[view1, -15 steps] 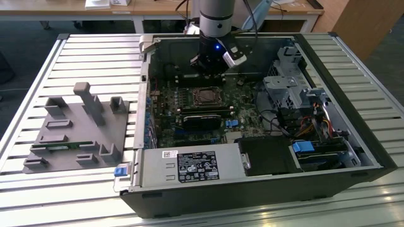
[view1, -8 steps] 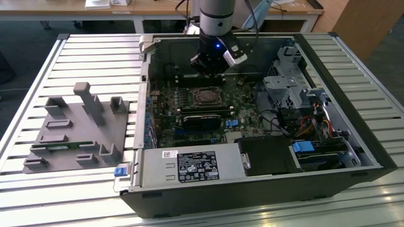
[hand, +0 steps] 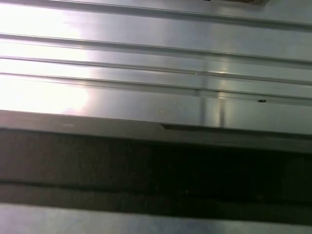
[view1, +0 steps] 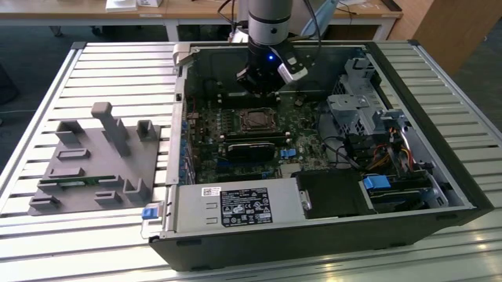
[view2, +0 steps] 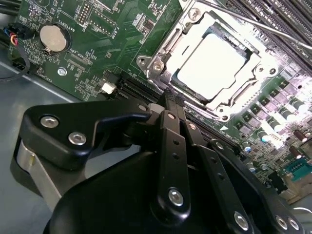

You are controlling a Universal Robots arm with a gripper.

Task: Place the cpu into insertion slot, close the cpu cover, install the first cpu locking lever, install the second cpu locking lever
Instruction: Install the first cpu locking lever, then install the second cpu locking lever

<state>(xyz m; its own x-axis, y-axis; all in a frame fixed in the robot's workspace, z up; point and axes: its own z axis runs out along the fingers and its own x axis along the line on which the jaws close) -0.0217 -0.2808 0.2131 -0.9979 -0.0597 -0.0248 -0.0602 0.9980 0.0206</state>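
Closed, empty fingers of my gripper hover just short of the insertion slot, where I see the cpu seated under the cpu cover; memory slots flank it.

I see an open black computer case lying on the ribbed aluminium tabletop. A grey plastic fixture block (several upright posts) sits at the exterior view's left. A round silver coin battery sits on the green motherboard.
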